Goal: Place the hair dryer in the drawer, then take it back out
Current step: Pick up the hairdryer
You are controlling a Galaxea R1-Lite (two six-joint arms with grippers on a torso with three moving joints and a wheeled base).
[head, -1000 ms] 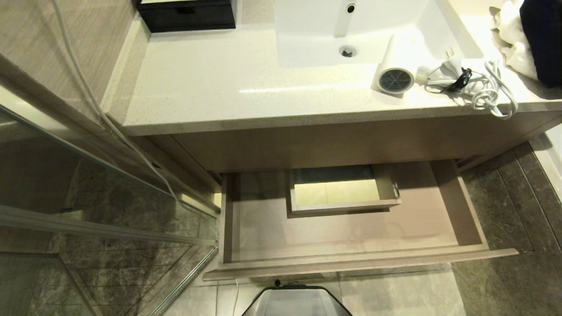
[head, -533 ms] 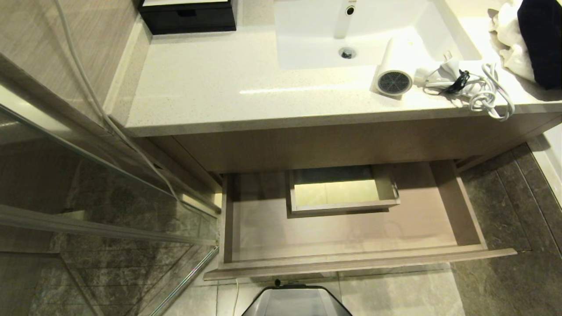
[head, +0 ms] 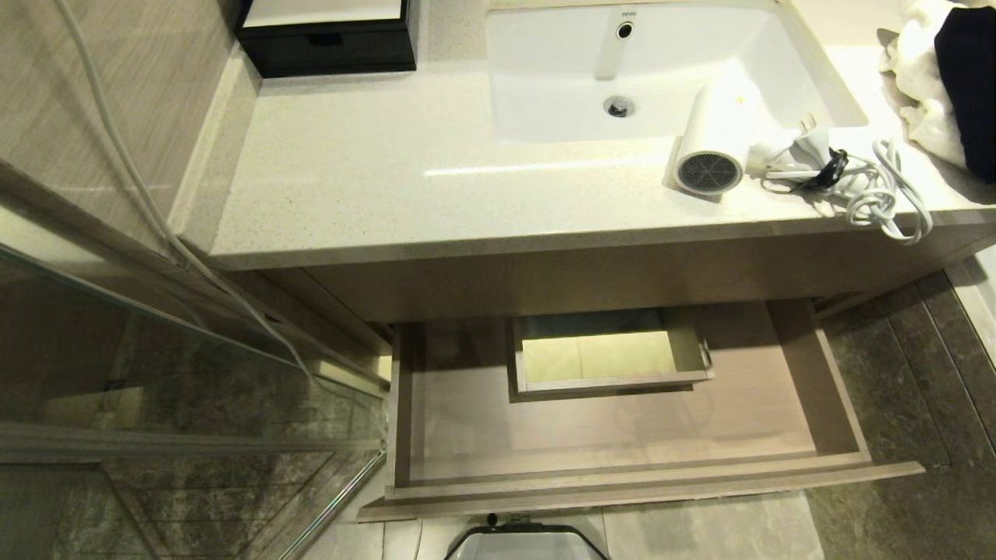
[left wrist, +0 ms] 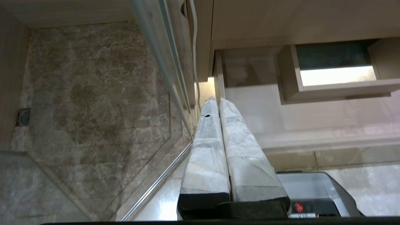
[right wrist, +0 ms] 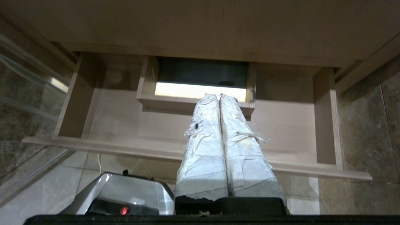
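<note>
The small white hair dryer [head: 716,140] lies on the vanity counter at the right, beside the sink, with its grey grille facing the front edge. Its bundled white cord [head: 875,190] trails to the right. Below the counter the beige drawer [head: 622,435] stands pulled out and holds nothing; the boxed cutout [head: 607,354] sits at its middle back. Neither arm appears in the head view. The left gripper [left wrist: 215,100] is shut and empty, low by the drawer's left end. Also shut and empty, the right gripper [right wrist: 217,96] points at the drawer [right wrist: 125,118] from in front.
A black box [head: 327,35] stands at the counter's back left. A white towel [head: 922,85] and a dark item lie at the far right. A glass shower partition [head: 194,365] runs along the left. The robot's grey base [head: 525,542] sits just before the drawer front.
The whole head view has shifted downward in the picture, so more of the sink and counter back shows; that is the camera moving. The hair dryer and drawer stay in place.
</note>
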